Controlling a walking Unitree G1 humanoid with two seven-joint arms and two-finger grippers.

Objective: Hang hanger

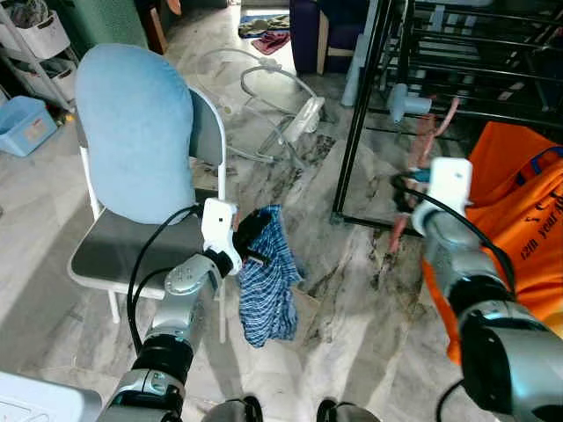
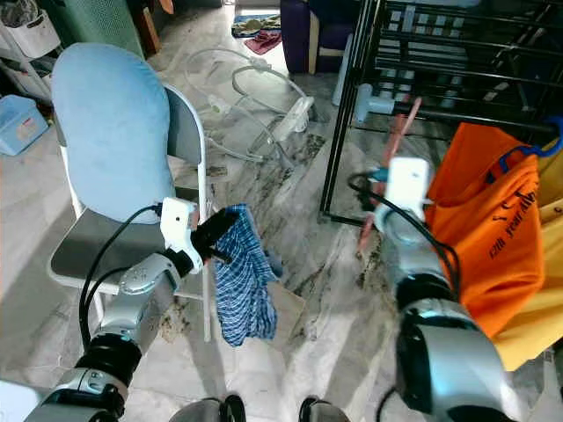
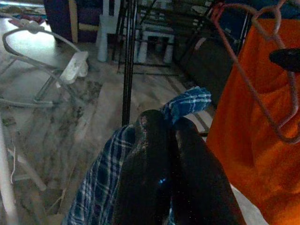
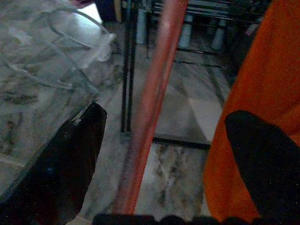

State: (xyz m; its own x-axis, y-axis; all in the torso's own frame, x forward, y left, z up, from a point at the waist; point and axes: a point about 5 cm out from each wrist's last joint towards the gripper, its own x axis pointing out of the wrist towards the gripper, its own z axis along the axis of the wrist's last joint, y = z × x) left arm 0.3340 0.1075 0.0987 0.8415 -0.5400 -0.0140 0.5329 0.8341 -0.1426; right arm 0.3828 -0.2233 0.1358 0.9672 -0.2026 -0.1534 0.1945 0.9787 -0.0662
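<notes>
A salmon-pink hanger (image 1: 425, 145) stands slanted in front of the black drying rack (image 1: 361, 114). Its bar (image 4: 150, 103) runs between the two fingers of my right gripper (image 4: 168, 115). Those fingers stand wide apart and open, touching neither side of the bar. The hanger's hook and triangle (image 3: 253, 89) show against an orange T-shirt (image 1: 519, 202) hanging at the right. My left gripper (image 1: 251, 237) is shut on a blue plaid garment (image 1: 268, 290), which dangles beside the chair. The same cloth (image 3: 187, 101) bunches over my closed left fingers (image 3: 154, 154).
A grey folding chair (image 1: 132, 251) with a light blue cushion (image 1: 136, 132) stands at my left. A white wire bouncer frame (image 1: 264, 97) lies on the marble floor ahead. A blue bin (image 1: 22, 123) and shelves sit far left. A dark sofa is at the back.
</notes>
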